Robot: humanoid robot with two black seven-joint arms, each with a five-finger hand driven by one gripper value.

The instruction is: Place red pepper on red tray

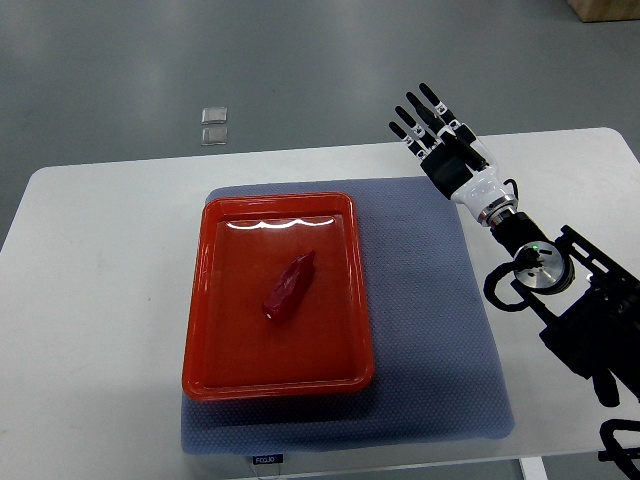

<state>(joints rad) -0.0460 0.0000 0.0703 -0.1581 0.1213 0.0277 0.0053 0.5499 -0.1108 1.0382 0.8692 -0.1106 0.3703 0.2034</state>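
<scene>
**Pepper lies in the tray, right hand held open off to the side**

The red pepper lies inside the red tray, close to the middle of the tray floor. It sits on a slant, its narrow tip pointing toward the upper right of the frame and its thicker end toward the lower left. Nothing touches it.

The tray is a shallow glossy rectangle with a raised rim, and ceiling light glints along its upper inner edge. It rests on a blue-grey textured mat, which shows as a wide band to the right of the tray and a narrower strip below it. The mat in turn covers the middle of a white table that fills most of the picture.

The right hand is in the upper right of the frame, well apart from the tray and over the far right corner of the mat. Its black fingers are stretched out and spread, pointing toward the upper left, and they hold nothing. Its white wrist and dark arm run down to the lower right edge.

Beyond the table, on the grey floor in the upper left, two small pale square patches sit one above the other.
</scene>
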